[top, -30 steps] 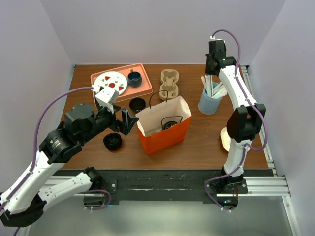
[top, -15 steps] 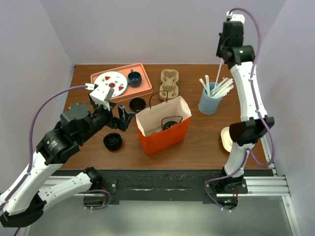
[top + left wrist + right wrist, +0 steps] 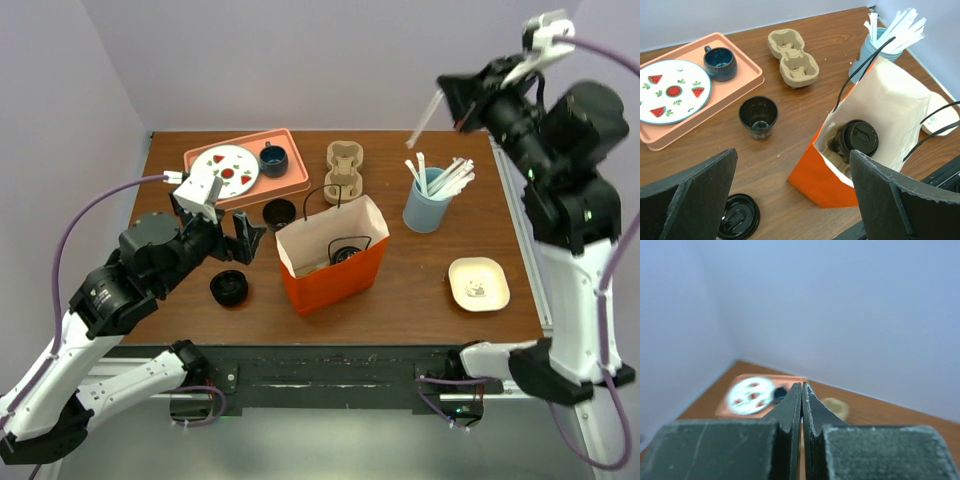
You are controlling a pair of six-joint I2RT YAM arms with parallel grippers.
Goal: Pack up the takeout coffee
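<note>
Two arms work over a brown wood-grain counter (image 3: 420, 300). An orange paper bag (image 3: 335, 280) with a white lining and thin black cord handles stands open near the counter's middle. Inside the bag the takeout coffee (image 3: 860, 140) sits upright, a dark paper cup under a round black plastic sip lid, nested in what looks like a moulded pulp holder.

Left of the bag stands a lidless dark cup (image 3: 278, 212), glossy inside. Nearer the arm bases lies a loose round black lid (image 3: 229, 288). Behind the bag is a tan pulp carrier (image 3: 343, 172) with two hollows. Behind and left of the bag, a peach tray (image 3: 295, 170) holds a watermelon-print plate (image 3: 227, 168) and a dark blue glazed mug (image 3: 272, 158). Right of the bag a pale blue cup (image 3: 428, 210) bristles with white sticks (image 3: 450, 178), and a small cream dish (image 3: 478, 283) lies nearer the front edge.

The left arm reaches high and bent toward the bag's left side. The left gripper (image 3: 240, 240) is spread wide and empty. In the wrist view its black fingers frame the bag, with the coffee just ahead and below, toward the right finger.

The right arm stands tall, well above and to the right of the bag. The right gripper (image 3: 447, 92) is clenched on a thin white stick (image 3: 423, 120) that hangs slanted from its tips, well apart from the coffee.
</note>
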